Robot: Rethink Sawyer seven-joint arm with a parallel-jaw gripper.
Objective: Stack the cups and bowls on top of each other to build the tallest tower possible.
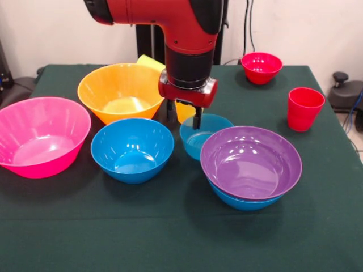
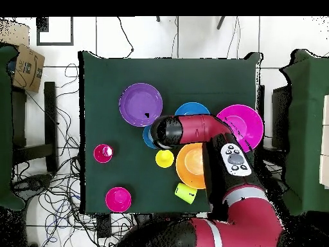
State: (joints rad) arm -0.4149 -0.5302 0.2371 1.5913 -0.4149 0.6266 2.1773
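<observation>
My gripper (image 1: 183, 116) hangs open over the middle of the table, and one fingertip (image 1: 197, 121) is at the far rim of the small translucent blue bowl (image 1: 201, 137). The yellow cup (image 1: 184, 112) stands just behind the fingers, apart from them in the overhead view (image 2: 164, 158). The purple bowl (image 1: 250, 160) sits nested in a blue bowl (image 1: 244, 202). A second blue bowl (image 1: 132, 148), the orange bowl (image 1: 121, 90) and the pink bowl (image 1: 39, 136) stand singly. The red cup (image 1: 304, 107) and small red bowl (image 1: 261, 67) are at the far right. The lime green cup (image 1: 150, 62) lies behind the orange bowl.
The green table (image 1: 113, 226) carries everything. In the overhead view the arm (image 2: 193, 128) crosses above the orange bowl (image 2: 190, 167) and partly hides the small blue bowl (image 2: 148, 137). Cables and chairs surround the table.
</observation>
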